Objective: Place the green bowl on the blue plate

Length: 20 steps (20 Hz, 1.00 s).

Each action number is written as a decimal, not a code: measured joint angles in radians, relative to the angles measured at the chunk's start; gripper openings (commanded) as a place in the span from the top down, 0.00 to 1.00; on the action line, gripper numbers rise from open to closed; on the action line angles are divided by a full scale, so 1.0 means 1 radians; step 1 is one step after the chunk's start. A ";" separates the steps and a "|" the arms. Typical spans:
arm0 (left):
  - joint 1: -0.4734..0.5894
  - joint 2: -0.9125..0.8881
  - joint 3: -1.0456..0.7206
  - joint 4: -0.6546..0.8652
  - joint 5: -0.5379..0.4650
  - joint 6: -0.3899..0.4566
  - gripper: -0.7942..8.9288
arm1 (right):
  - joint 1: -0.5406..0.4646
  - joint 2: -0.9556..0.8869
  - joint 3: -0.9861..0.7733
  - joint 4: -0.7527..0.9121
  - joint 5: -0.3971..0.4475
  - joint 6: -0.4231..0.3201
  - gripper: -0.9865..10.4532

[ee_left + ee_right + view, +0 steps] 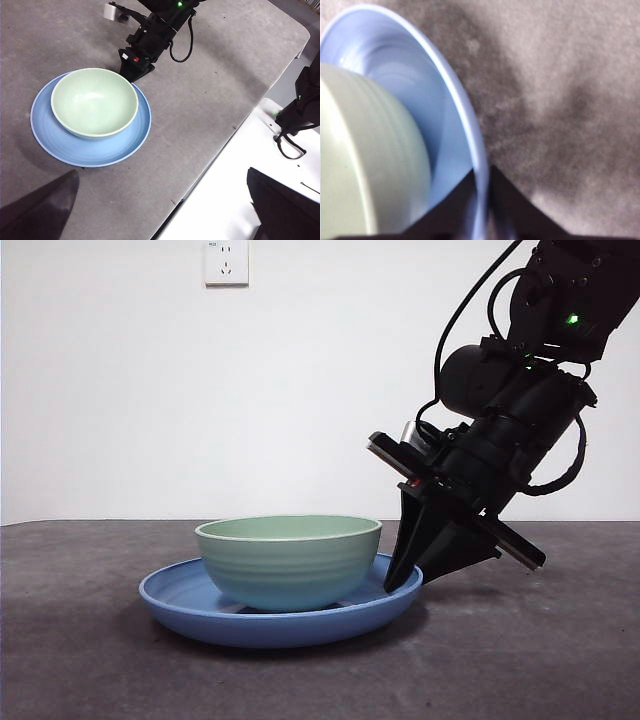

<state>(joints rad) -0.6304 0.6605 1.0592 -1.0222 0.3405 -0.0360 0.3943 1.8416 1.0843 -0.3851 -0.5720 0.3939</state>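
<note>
Pinching right rim of blue plate [190,612], right gripper [405,580] nearly closed on it. Green bowl [288,560] already sits in plate. You should release gently, lift clear without dragging. Left gripper [165,210] wide open, empty, waiting.

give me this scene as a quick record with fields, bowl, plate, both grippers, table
bowl: pale mint-green ridged glossy round bowl, upright, sitting inside the plate, empty
plate: wide shallow glossy blue round plate, flat on the table, bowl on it
right gripper: right gripper low at the plate's edge, black jaws pinched on the plate's rim, one on each side of it
left gripper: left gripper waiting away from the dishes, jaws wide apart, holding nothing
table: dark grey matte table
task state: bowl already on plate
</note>
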 measured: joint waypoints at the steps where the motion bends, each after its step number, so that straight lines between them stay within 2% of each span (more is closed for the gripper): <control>1: 0.000 0.000 0.000 -0.007 0.000 0.000 0.27 | 0.000 0.000 0.001 0.002 0.000 0.002 0.71; 3: 0.000 0.000 0.000 -0.024 0.000 0.000 0.27 | -0.001 -0.001 0.002 0.004 -0.007 0.005 0.60; 5: 0.000 0.000 0.000 -0.027 0.000 0.000 0.27 | 0.000 -0.014 0.010 0.003 0.014 0.007 0.56; 10: 0.000 0.000 0.000 -0.048 0.000 0.000 0.27 | -0.036 -0.105 0.010 -0.075 0.184 -0.006 0.52; 11: 0.000 0.000 0.000 -0.053 0.000 0.000 0.27 | -0.042 -0.144 0.010 -0.111 0.219 -0.017 0.50; 15: 0.000 0.000 0.000 -0.061 0.000 0.000 0.27 | -0.033 -0.327 0.010 -0.333 0.332 -0.099 0.32; 18: 0.000 0.000 0.000 -0.072 0.000 0.000 0.27 | 0.006 -0.518 0.010 -0.473 0.392 -0.155 0.30; 20: 0.000 0.000 0.000 -0.072 0.000 0.000 0.27 | 0.035 -0.665 0.010 -0.549 0.393 -0.182 0.30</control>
<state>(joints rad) -0.6304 0.6605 1.0592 -1.0939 0.3405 -0.0364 0.4297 1.1767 1.0943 -0.9337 -0.1795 0.2115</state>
